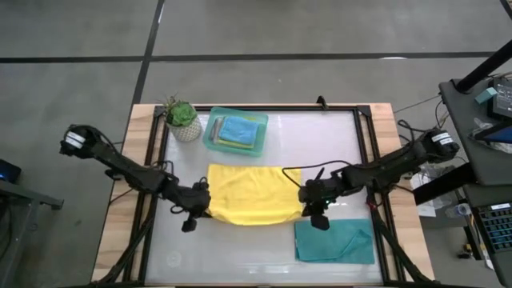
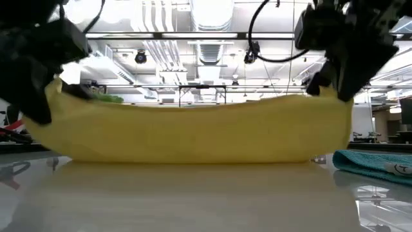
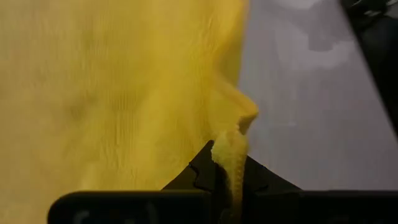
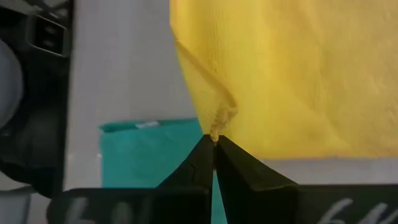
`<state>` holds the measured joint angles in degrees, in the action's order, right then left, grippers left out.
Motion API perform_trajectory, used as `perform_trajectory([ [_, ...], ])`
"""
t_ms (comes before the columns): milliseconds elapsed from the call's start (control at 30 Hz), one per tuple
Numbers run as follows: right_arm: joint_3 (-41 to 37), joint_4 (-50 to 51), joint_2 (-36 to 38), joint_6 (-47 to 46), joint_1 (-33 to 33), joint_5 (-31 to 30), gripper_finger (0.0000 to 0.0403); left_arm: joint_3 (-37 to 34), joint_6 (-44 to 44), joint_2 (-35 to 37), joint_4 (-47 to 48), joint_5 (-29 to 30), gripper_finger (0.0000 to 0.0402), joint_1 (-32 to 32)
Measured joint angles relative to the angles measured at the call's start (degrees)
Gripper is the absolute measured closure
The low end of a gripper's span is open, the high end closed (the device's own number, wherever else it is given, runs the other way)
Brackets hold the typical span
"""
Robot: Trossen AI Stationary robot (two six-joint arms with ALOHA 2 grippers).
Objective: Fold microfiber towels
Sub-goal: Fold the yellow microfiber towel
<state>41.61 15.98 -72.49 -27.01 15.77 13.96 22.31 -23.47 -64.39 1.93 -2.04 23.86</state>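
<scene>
The yellow towel point(image 1: 254, 194) hangs stretched between the two pincers in the middle of the table point(image 1: 336, 140). The left gripper point(image 1: 197, 210) is pinched tight on one near corner, and the right gripper point(image 1: 310, 205) is pinched tight on the other; each wrist view shows a tuft of yellow cloth squeezed between dark fingers point(image 4: 239, 171). In the low view the held edge is lifted off the table while the rest of the cloth sags down to the surface — a fold in mid-carry, judging by the shape.

Just beside the right gripper, on the side nearer the table's front edge, a teal towel point(image 1: 334, 241) lies flat; whether it is already folded cannot be told. Well beyond both grippers, toward the far edge, a pale green tray point(image 1: 213, 132) holds a small stack of cloth with a blue-teal one on top point(image 1: 240, 130), which looks like finished work. A potted plant point(image 1: 181, 118) stands beside the tray.

So the task seems partly done: some towels put away, the yellow one not yet folded over, and at least the teal one probably still to handle.
</scene>
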Motion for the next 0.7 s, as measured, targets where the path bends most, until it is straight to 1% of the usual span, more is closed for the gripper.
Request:
perform_trajectory([
  [167, 0.0, 1.1, -0.6, 1.3, -1.5, -0.4, 0.0395, 0.0, -1.6, -4.0, -0.1, 0.6, 0.0402, -0.4],
  [300, 0.0, 3.0, 0.3, 1.9, -4.8, -0.6, 0.0395, 0.0, -0.1, -4.8, 0.8, 0.8, 0.0402, -2.5],
  [467, 0.0, 5.4, 0.4, 5.1, -9.0, -0.7, 0.0395, 0.0, 0.3, -3.4, 4.8, 2.8, 0.0402, -6.8],
  [533, 0.0, 6.1, 0.1, 6.5, -10.7, -1.8, 0.0395, 0.0, 0.8, -2.7, 6.6, 4.0, 0.0402, -8.6],
  [700, 0.0, 7.7, -0.1, 9.9, -14.6, -3.6, 0.0395, -0.2, 4.9, -0.8, 8.4, 5.5, 0.0402, -13.0],
])
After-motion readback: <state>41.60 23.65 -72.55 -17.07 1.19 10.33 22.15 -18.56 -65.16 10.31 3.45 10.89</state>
